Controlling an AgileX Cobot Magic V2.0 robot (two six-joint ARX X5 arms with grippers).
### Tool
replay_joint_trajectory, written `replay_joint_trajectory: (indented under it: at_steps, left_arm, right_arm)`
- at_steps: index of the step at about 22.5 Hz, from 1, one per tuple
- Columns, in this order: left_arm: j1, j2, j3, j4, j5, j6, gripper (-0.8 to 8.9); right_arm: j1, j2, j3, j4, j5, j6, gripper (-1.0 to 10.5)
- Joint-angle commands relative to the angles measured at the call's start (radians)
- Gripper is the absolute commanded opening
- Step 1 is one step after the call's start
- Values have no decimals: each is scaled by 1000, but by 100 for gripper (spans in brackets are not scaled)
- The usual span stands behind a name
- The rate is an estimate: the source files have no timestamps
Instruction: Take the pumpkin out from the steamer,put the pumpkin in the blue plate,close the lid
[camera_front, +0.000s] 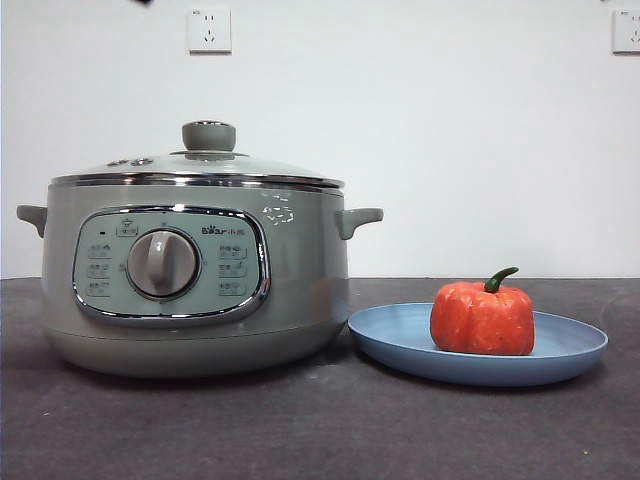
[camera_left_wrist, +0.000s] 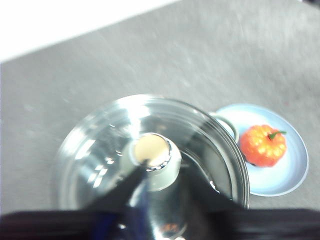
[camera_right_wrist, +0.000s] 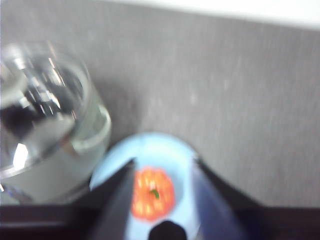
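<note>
The sage-green steamer (camera_front: 200, 280) stands on the left of the table with the glass lid (camera_front: 200, 165) on it, and the green knob (camera_front: 209, 135) on top. The orange-red pumpkin (camera_front: 482, 316) sits upright in the blue plate (camera_front: 400, 335) just right of the pot. In the front view both grippers are above the picture. My left gripper (camera_left_wrist: 162, 172) is open and empty, high above the lid's knob (camera_left_wrist: 152, 152); the pumpkin (camera_left_wrist: 263, 145) and plate (camera_left_wrist: 287, 172) show beside the pot there too. My right gripper (camera_right_wrist: 164, 162) is open and empty, high above the pumpkin (camera_right_wrist: 152, 194) in the plate (camera_right_wrist: 150, 147).
The dark grey table (camera_front: 300, 430) runs in front of the pot and plate. A white wall with two sockets (camera_front: 208, 30) stands behind. The pot's right handle (camera_front: 358, 220) reaches over the plate's left rim.
</note>
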Motion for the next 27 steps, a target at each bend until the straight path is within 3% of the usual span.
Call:
replay_joint_trajectory:
  at_steps: [1, 5, 9, 27]
  left_arm:
    - [-10, -51, -33, 0, -51, -6, -8]
    - [-37, -229, -239, 133, -124, -14, -8]
    - [-39, -420, -440, 200, -132, -14, -8]
    - [-39, -415, -444, 147, -132, -19, -3]
  right_arm:
    - [0, -61, -68, 84, 0, -5, -17]
    - [1, -228, -272, 238, 3, 22, -16]
    - [1, -341, -389, 308, 10, 33, -16]
    - [1, -340, -389, 161, 26, 37, -16]
